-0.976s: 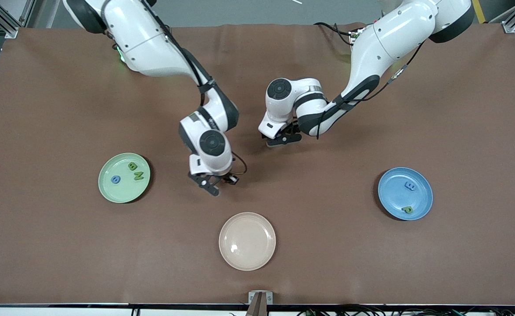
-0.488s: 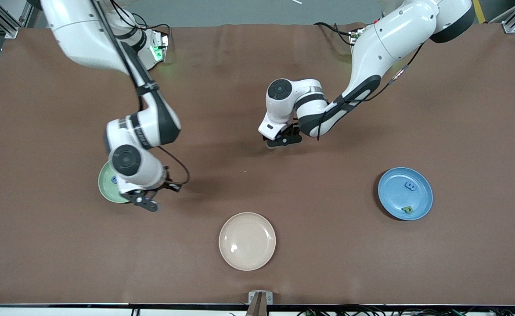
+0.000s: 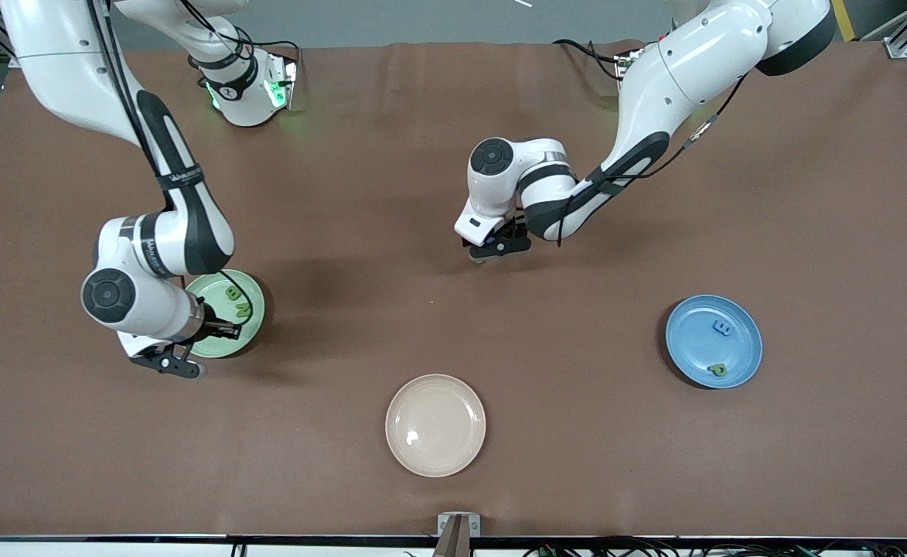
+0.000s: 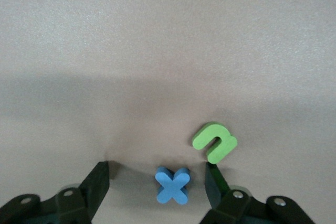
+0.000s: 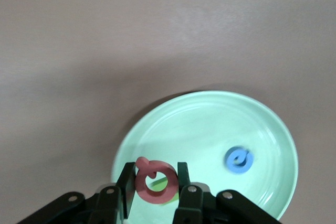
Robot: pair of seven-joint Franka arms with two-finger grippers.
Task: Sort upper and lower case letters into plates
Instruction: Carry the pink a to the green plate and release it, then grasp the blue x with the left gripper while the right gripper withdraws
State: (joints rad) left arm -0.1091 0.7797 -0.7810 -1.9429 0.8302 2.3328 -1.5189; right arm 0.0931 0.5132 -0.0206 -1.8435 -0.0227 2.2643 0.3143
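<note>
The right gripper (image 5: 155,184) is clamped on the red Q (image 5: 155,180) and hangs over the edge of the mint plate (image 5: 262,124), so a drop among the capitals looks to be lined up; the blue G (image 5: 239,160) is already in there, and the green B (image 3: 231,292) and N (image 3: 243,310) are seen on it from the front. That arm is stretched out toward its own end of the bench (image 3: 577,464), wrist bent down.

The left gripper (image 4: 157,187) is held low mid-bench, jaws spread either side of the blue x (image 4: 172,184), nothing grasped yet. The green u (image 4: 214,141) lies just beside it. The blue plate (image 3: 747,363), well apart, carries the green p (image 3: 718,370) and blue m (image 3: 722,328). The beige plate (image 3: 435,425) is left bare.
</note>
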